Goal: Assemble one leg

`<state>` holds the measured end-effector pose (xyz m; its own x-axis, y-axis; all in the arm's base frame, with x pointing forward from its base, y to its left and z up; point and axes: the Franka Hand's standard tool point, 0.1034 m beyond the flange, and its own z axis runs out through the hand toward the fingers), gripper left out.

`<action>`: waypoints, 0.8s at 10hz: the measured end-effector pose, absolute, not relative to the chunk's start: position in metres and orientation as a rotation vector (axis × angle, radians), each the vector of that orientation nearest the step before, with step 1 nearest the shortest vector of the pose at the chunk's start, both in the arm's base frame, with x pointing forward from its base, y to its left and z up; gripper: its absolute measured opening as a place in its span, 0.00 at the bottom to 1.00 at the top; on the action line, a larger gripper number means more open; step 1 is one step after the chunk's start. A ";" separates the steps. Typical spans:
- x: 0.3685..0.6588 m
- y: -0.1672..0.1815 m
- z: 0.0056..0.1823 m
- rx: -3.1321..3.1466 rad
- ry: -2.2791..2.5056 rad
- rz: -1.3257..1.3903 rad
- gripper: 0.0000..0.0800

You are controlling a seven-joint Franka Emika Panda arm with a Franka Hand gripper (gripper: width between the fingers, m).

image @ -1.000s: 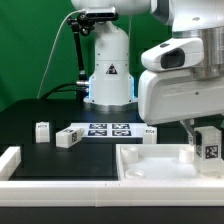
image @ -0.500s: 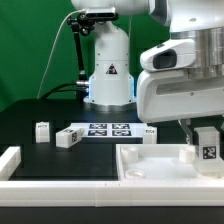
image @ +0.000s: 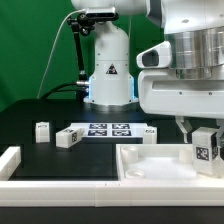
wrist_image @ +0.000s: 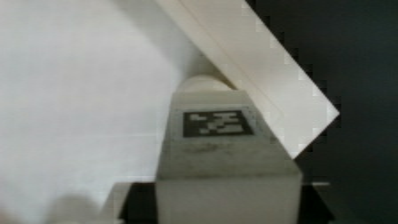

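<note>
My gripper (image: 206, 138) is shut on a leg (image: 206, 152), a small white block with a black-and-white tag facing the camera. It holds the leg upright at the near right corner of the large white panel (image: 150, 165), close to its surface; I cannot tell whether they touch. In the wrist view the leg (wrist_image: 217, 125) sits between the dark fingers of my gripper (wrist_image: 217, 200), with its tip against the panel's raised corner edge (wrist_image: 249, 60). Three more legs are on the black table: two at the left (image: 42, 131) (image: 67, 137) and one behind the panel (image: 148, 133).
The marker board (image: 108, 129) lies flat mid-table. The arm's white base (image: 108, 70) stands behind it. A white L-shaped rim (image: 10, 160) runs along the front left edge. A small white nub (image: 187, 153) rises from the panel beside the held leg.
The hand has turned about its axis and the held leg has stayed at about the same place. The other parts have not moved.
</note>
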<state>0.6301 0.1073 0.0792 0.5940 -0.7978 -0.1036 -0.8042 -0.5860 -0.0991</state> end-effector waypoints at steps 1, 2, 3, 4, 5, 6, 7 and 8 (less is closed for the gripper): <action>0.630 0.107 0.079 -2.597 1.530 0.084 0.36; 0.629 0.107 0.079 -2.539 1.625 0.103 0.36; 0.629 0.106 0.079 -2.482 1.702 0.118 0.36; 0.629 0.106 0.079 -2.476 1.713 0.118 0.36; 0.629 0.106 0.079 -2.511 1.658 0.114 0.36; 0.629 0.106 0.079 -2.566 1.568 0.107 0.61; 0.629 0.107 0.079 -2.592 1.526 0.105 0.61; 0.628 0.108 0.079 -2.671 1.381 0.101 0.77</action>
